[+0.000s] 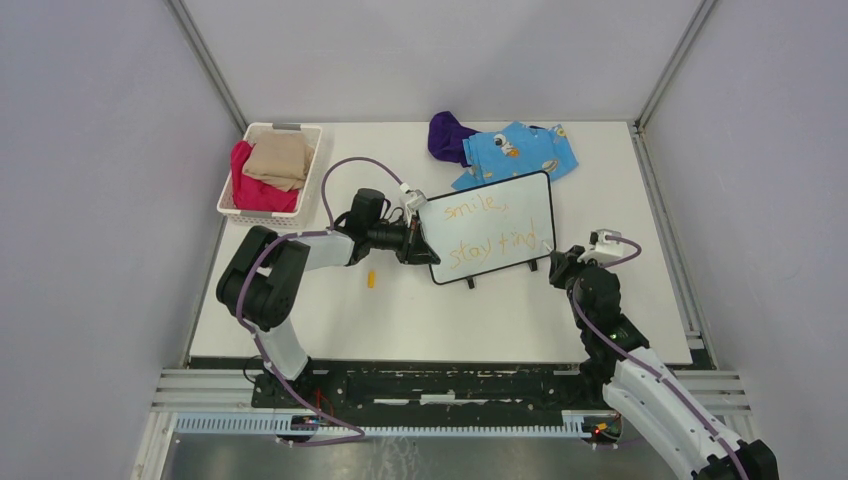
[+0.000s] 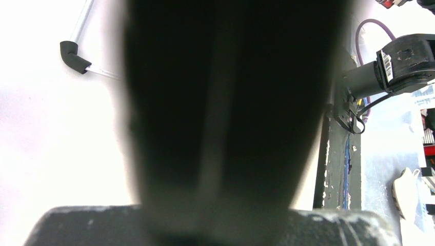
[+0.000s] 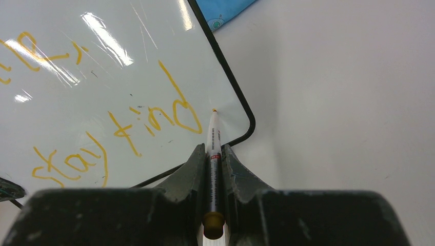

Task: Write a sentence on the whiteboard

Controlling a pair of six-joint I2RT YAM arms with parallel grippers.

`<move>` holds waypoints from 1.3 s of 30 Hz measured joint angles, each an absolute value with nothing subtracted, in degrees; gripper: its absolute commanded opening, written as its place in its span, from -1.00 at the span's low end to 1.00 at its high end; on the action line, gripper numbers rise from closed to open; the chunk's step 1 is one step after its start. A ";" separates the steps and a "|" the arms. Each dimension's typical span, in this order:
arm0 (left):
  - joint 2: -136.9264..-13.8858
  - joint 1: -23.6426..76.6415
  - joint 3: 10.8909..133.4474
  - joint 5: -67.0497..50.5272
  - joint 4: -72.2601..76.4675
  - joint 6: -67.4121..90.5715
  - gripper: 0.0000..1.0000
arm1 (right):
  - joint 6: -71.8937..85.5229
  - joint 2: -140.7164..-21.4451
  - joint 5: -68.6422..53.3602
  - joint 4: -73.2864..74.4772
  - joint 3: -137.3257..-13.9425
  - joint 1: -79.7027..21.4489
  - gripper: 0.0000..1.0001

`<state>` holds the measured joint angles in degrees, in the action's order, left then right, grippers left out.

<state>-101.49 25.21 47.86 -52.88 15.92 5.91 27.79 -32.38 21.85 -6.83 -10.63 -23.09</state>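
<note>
Right claw [image 3: 214, 151] clamped on the marker [image 3: 213, 132], tip at the near right corner of the whiteboard [image 3: 102, 66], just past the last "d" of the sentence [image 3: 154, 120]. Left claw [image 1: 412, 244] looks clamped on the board's left edge, with the board propped on the surface [image 3: 338, 102]. We press lightly and lift straight off, no smear.

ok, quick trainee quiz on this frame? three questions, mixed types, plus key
1. True or false: the right hand grips a marker.
2. Which hand holds the whiteboard by its edge?
3. The sentence is written in: A) black B) orange C) blue.
Key: 1 true; 2 the left hand; 3 B.
</note>
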 measured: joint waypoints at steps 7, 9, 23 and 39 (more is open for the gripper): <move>-101.49 25.21 47.86 -52.88 15.92 5.91 -0.96 | 27.59 -31.83 21.82 -6.63 -10.37 -23.07 -1.00; -101.51 25.21 47.88 -52.88 15.92 5.91 -0.96 | 27.59 -31.64 21.78 -6.42 -10.37 -23.07 -1.00; -101.54 25.21 48.16 -52.62 15.31 5.91 -0.96 | 27.59 -27.35 19.88 0.23 -16.32 -22.81 -1.00; -100.79 25.54 48.42 -45.17 13.30 5.91 0.15 | 23.75 -23.83 12.19 5.74 -23.59 -22.76 -1.00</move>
